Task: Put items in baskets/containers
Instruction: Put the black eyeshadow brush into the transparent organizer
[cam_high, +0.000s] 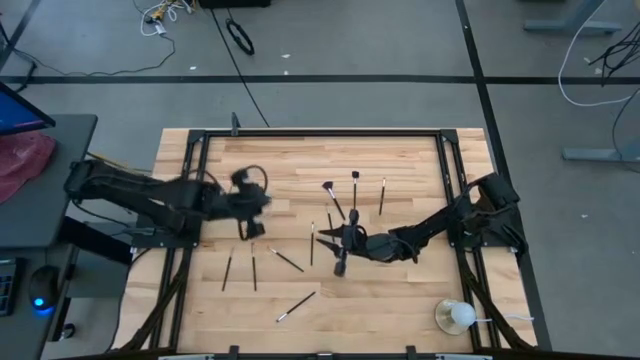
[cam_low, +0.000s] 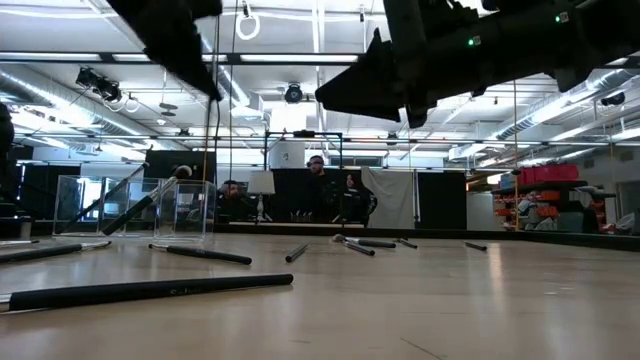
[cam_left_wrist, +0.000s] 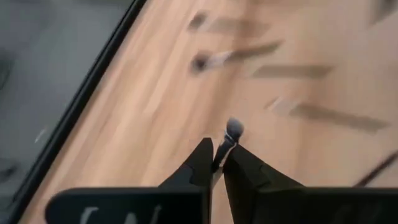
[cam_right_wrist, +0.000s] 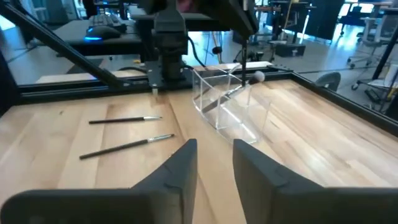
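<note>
a light, stiff brush (cam_left_wrist: 231, 134) is pinched mid-handle by the left hand (cam_left_wrist: 214, 163) at nine o'clock; the right hand (cam_right_wrist: 214, 155) is parted, empty.

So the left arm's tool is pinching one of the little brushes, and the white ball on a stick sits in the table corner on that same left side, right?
Not quite. The left tool does pinch a makeup brush, as the left wrist view shows. But the white ball on a stick lies in the near corner on the right arm's side, as the high view shows.
</note>
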